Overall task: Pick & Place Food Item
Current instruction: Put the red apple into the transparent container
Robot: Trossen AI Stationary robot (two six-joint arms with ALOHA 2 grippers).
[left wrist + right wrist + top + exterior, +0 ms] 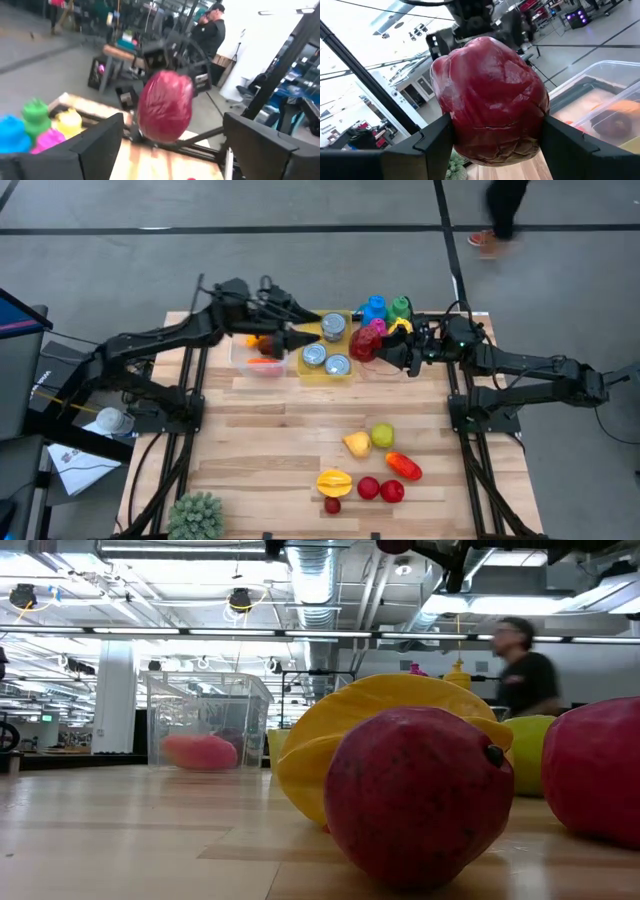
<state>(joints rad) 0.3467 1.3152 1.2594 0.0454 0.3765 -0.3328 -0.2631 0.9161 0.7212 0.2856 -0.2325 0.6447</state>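
A dark red, wrinkled round fruit (490,100) is held by my right gripper (384,352), which is shut on it above the table's far middle; in the high view the fruit (363,344) sits beside the yellow tray. My left gripper (172,150) is open and points at the same fruit (165,105) from the table's left, without touching it. In the high view my left gripper (298,338) is over the clear tub (258,358). More fruit lies on the near right of the table: a yellow starfruit (334,481), red fruits (380,489) and a green one (382,436). My right gripper pinches the red fruit at its two opposite sides (451,117), one finger (427,142) on each flank. The fingers come level from the table's right. The fruit is lifted clear of the table and fills the gap between the fingers.
A yellow tray (345,373) with three cans (325,345) stands at the far middle, with coloured bottles (385,310) to the right of it. The clear tub holds orange and red items (262,360). A person (500,215) walks beyond the far edge. A green plant (195,518) sits at the near left.
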